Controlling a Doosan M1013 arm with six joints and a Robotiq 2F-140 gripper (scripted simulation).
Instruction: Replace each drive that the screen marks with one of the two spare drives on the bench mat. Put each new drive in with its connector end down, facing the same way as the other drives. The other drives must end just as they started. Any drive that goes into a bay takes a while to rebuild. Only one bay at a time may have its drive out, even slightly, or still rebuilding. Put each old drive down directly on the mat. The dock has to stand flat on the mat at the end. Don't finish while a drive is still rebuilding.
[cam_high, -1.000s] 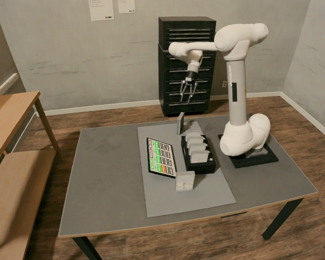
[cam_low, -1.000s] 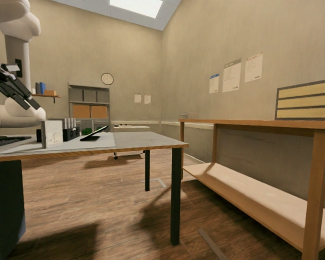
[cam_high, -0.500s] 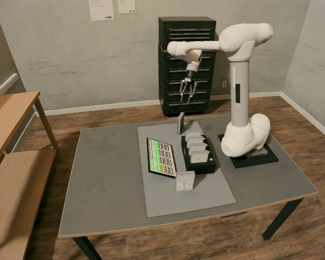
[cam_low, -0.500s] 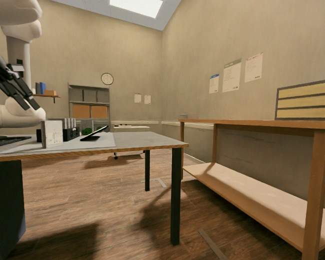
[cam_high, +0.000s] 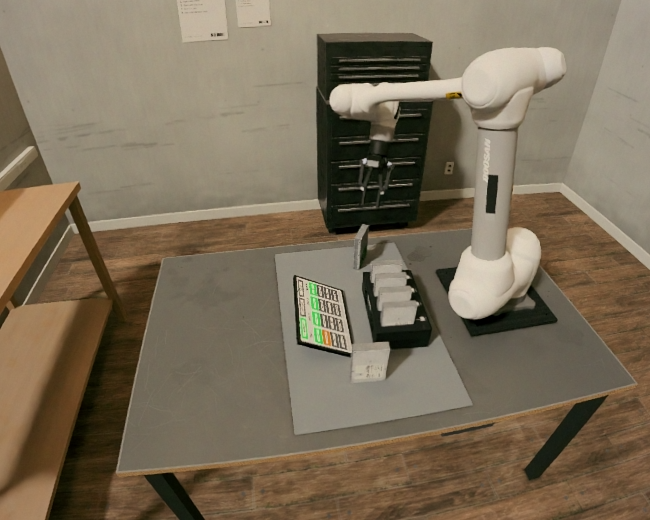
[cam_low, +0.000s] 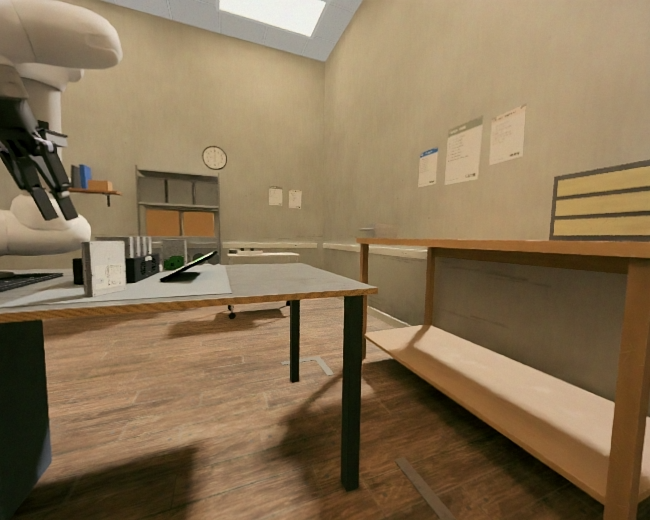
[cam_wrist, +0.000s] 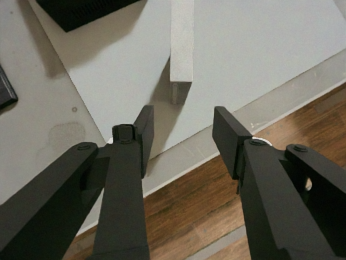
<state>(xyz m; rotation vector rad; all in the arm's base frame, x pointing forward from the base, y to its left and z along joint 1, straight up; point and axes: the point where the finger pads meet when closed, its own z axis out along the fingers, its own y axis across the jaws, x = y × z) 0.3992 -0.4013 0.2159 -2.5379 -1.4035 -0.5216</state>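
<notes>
My gripper (cam_high: 371, 201) (cam_low: 58, 214) (cam_wrist: 183, 121) is open and empty, high above the bench. In the wrist view a light drive (cam_high: 370, 362) (cam_low: 104, 268) (cam_wrist: 182, 40) stands upright on the mat (cam_high: 379, 409), its top edge ahead of the gap between my fingertips. Another upright drive (cam_high: 359, 247) stands on the mat in front of the dock. The black dock (cam_high: 403, 338) (cam_low: 142, 266) (cam_wrist: 85, 11) sits on the mat with several drives (cam_high: 398, 313) upright in it. The tilted screen (cam_high: 322, 314) shows green cells in the left column and one orange cell in its bottom row.
The screen stands left of the dock in the top view, close to the near upright drive. The arm's black base plate (cam_high: 528, 319) is right of the mat. A dark drawer cabinet (cam_high: 330, 135) stands behind the bench, and a wooden table (cam_high: 37, 208) is at the left.
</notes>
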